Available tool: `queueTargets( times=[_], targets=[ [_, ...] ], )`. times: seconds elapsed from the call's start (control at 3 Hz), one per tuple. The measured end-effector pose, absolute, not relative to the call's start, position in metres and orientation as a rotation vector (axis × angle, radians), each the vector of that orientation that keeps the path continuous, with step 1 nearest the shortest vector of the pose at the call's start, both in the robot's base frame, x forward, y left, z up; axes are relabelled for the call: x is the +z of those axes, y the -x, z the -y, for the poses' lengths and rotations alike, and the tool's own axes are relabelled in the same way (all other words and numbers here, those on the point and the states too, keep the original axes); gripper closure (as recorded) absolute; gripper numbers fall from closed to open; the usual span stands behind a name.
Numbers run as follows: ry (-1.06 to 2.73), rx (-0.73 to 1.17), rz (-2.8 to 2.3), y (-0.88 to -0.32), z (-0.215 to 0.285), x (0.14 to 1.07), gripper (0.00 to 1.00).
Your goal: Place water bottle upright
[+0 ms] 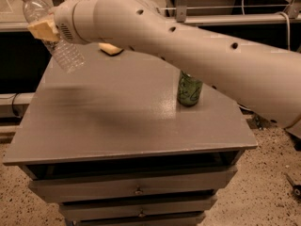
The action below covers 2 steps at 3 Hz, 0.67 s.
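- While the gripper (46, 32) hangs at the upper left of the camera view, its tan fingers (42, 28) are clenched on the water bottle (67, 55), gripping it on the upper half of its body.
- The water bottle is tilted, with its white cap up and to the left and its ribbed base down and to the right, over the far left corner of the grey table (117, 126).
- The thick white arm (202, 51) reaches across the view from the right edge to the gripper, above the table.
- A green can (189, 93) stands upright on the right part of the table, well apart from the water bottle; the arm hides its top.
- A yellow sponge (111, 50) lies near the far edge, partly behind the arm.
- Drawers (136, 188) sit under the tabletop.
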<state>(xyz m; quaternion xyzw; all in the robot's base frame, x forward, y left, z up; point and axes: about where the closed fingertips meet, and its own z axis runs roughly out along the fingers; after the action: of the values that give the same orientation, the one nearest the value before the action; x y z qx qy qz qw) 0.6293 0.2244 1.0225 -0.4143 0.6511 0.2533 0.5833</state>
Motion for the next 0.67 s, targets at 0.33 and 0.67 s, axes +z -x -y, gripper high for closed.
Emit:
queueTargets(
  times=[0.33,0.67],
  targets=[
    [0.879,0.623,-1.450,-0.6322,-0.2331,1.0165,1.00],
    [0.822,0.661,-1.417,-0.6314,-0.2403,1.0088,1.00]
  ],
)
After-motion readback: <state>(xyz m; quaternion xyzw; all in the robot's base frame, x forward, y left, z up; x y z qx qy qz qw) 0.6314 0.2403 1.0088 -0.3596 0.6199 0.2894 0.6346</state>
